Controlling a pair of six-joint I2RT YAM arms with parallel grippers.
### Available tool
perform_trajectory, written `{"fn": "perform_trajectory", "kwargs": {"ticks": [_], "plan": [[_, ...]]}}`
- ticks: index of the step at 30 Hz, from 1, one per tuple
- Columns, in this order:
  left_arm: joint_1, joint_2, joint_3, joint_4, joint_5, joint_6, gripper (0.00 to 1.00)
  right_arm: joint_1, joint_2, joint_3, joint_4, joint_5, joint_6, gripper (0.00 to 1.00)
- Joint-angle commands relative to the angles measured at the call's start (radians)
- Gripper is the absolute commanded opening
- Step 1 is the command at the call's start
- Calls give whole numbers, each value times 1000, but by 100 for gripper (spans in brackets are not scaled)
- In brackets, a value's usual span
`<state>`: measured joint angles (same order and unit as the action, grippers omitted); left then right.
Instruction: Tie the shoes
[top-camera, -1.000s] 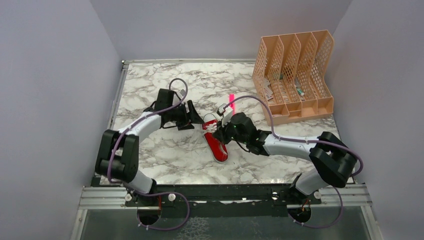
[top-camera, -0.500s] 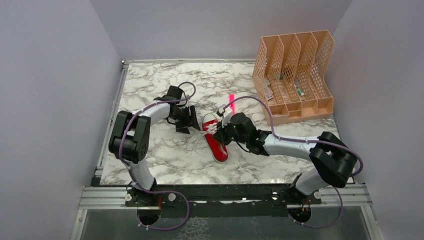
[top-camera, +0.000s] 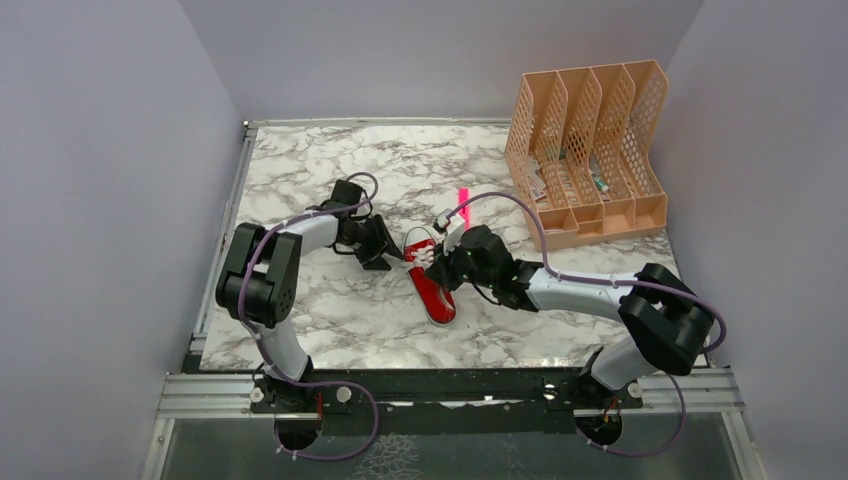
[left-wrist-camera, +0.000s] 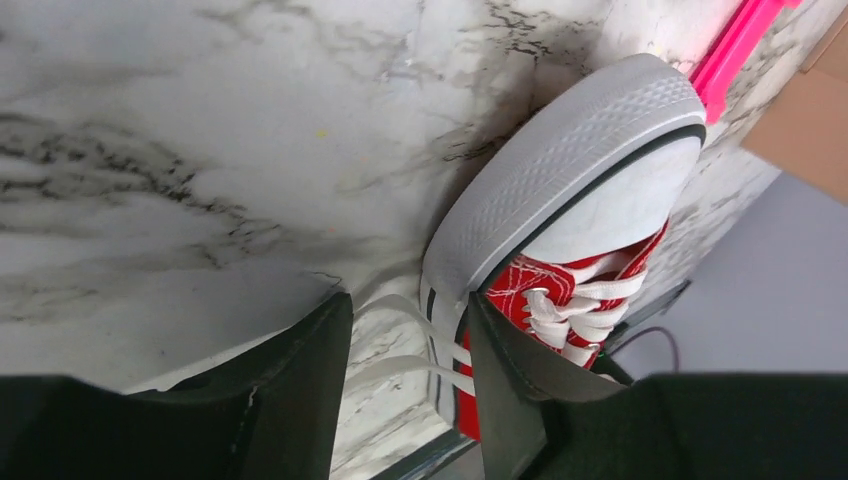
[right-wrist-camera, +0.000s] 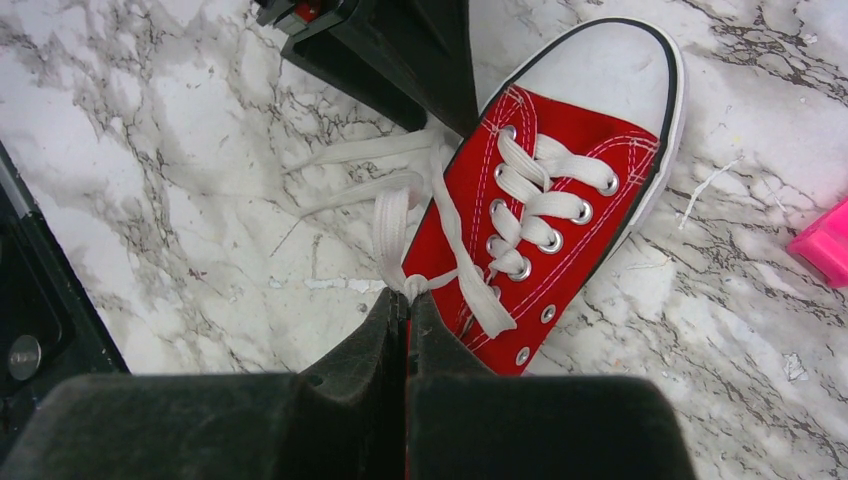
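Note:
The red sneaker (top-camera: 432, 282) with white laces lies mid-table, toe cap pointing to the far side. My left gripper (top-camera: 388, 252) is open at the shoe's left side. In the left wrist view two white lace strands (left-wrist-camera: 400, 365) run across the gap between its fingers (left-wrist-camera: 300, 390), next to the shoe's sole (left-wrist-camera: 560, 170). My right gripper (top-camera: 441, 268) is shut on the white lace where the strands cross, over the shoe. The shoe (right-wrist-camera: 545, 215) fills the right wrist view, and loose lace ends (right-wrist-camera: 360, 170) trail toward the left gripper's fingers (right-wrist-camera: 400, 60).
A slim pink marker (top-camera: 463, 197) lies just beyond the shoe and shows in the wrist views (left-wrist-camera: 745, 40) (right-wrist-camera: 825, 245). A peach mesh file organizer (top-camera: 590, 215) stands at the back right. Walls close in the table on three sides.
The left arm has folded in, and its gripper has come down beside the shoe's left side around the loose lace strands. The right gripper has held still on the lace.

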<state>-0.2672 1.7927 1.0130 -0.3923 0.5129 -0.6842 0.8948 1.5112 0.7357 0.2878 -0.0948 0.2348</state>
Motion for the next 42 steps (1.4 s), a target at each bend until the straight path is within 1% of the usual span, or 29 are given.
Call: {"fn": "perform_trajectory", "kwargs": {"ticks": [1,4,7,8,11,12,13,16,19,21,23,25,28,34,39,41,42], "plan": [[17,-46,-124,9,-108,-220,48,0,-12,21,-4,-8,-3,1],[31,-91,-140,8,-166,-285,48,-1,-12,22,-5,-10,-1,1],[50,-119,-118,-32,-219,-295,48,0,-17,22,-7,-8,-3,1],[59,-127,-111,-34,-216,-287,48,0,-18,22,-8,-8,-4,1],[66,-142,-65,-49,-214,-187,41,-1,-22,21,-10,-7,-9,1],[66,-153,-56,-60,-230,-153,40,0,-22,21,-9,-6,-11,1],[66,-162,-52,-58,-228,-112,41,-1,-22,20,-9,-6,-12,1],[56,-183,-39,-71,-153,70,43,-1,-22,20,-8,-8,-12,1],[24,-190,-4,-191,-187,201,44,-2,-17,20,-2,-10,-9,1],[-22,-188,13,-247,-226,256,44,0,-13,22,1,-11,-6,1],[-73,-177,27,-268,-264,290,44,0,-11,21,3,-11,2,1],[-119,-156,42,-267,-298,309,40,0,-10,20,5,-13,6,1],[-168,-110,89,-267,-348,338,40,-1,-8,21,3,-17,13,1],[-203,-10,173,-269,-398,393,40,-1,-8,26,-11,-21,13,1],[-227,27,186,-281,-420,429,39,0,-4,31,-14,-17,12,1],[-233,22,173,-275,-398,447,40,0,-2,37,-18,-17,12,1],[-233,21,166,-272,-363,457,42,0,0,36,-18,-17,12,1]]}}
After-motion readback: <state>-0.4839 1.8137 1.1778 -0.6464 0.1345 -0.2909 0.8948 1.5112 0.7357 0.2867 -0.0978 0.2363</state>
